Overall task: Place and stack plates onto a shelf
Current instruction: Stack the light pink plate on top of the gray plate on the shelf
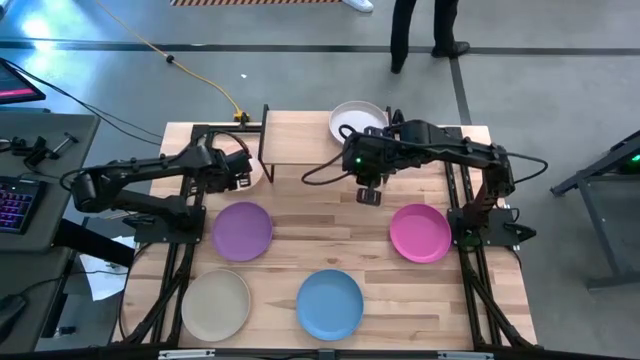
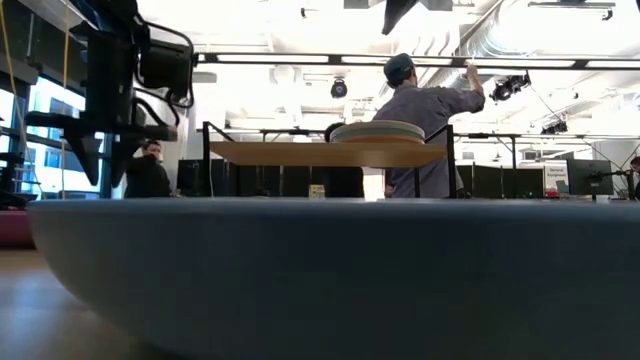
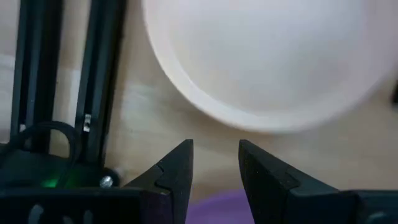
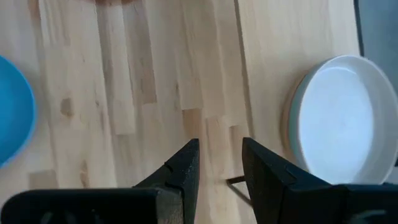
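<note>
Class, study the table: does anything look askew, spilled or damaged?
Nothing stands out. The stacked plates sit level on the shelf; purple plate, magenta plate, beige plate and blue plate lie flat on the table.

Overhead downward view, table-level view behind blue plate (image 2: 330, 270), two wrist close-ups

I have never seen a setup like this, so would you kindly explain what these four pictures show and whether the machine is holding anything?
This is a two-armed robot at a wooden table, meant to stack plates on a small shelf. One picture looks straight down, one looks level from the tabletop, and two come from cameras on the wrists. On the table lie a purple plate, a magenta plate, a beige plate and a blue plate. A pale plate stack already sits on the shelf. The left claw hangs open near another pale plate beside the shelf. The right claw is open too, in front of the shelf. Neither holds anything.
</note>
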Motion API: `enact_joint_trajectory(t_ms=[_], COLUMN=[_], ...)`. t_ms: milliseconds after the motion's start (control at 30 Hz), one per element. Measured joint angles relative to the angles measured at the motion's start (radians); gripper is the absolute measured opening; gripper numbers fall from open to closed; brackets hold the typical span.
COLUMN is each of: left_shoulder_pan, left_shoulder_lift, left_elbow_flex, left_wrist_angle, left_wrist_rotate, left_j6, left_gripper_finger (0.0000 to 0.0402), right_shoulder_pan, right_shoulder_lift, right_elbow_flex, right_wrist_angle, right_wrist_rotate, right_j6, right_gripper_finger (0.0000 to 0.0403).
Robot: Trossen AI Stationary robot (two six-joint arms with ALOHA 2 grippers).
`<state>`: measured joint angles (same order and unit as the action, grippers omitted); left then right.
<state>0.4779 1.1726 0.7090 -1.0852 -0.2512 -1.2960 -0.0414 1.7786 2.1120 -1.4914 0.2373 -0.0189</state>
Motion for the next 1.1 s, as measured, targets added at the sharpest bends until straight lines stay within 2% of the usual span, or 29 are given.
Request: enact_joint_trajectory(t_ms=[100, 300, 467, 867, 1100], left_shoulder_pan=[0.007, 0.007, 0.010, 0.115, 0.137], left_shoulder_lift=[0.001, 0.001, 0.001, 0.009, 0.051], left_elbow_flex=[-0.044, -0.093, -0.082, -0.089, -0.089], left_wrist_angle=[0.015, 0.039, 0.111, 0.119, 0.118], left_wrist_rotate=[-0.020, 0.007, -0.001, -0.028, -0.001], left_j6=[-0.111, -0.267, -0.259, -0.263, -0.247], left_gripper_finger=[0.0120, 0.0120, 0.0120, 0.0106, 0.0101], right_shoulder_pan=[-0.010, -0.024, -0.032, -0.037, -0.037], right_shoulder_lift=[0.000, 0.000, 0.000, 0.000, 0.000], right_elbow_flex=[0.000, 0.000, 0.000, 0.000, 0.000], right_wrist_angle=[0.000, 0.010, 0.033, 0.038, 0.037], right_wrist_rotate=[0.001, 0.000, -0.005, -0.051, -0.051], right_j6=[-0.058, -0.149, -0.191, -0.192, -0.185], right_gripper_finger=[0.0100, 0.0100, 0.0100, 0.0100, 0.0100])
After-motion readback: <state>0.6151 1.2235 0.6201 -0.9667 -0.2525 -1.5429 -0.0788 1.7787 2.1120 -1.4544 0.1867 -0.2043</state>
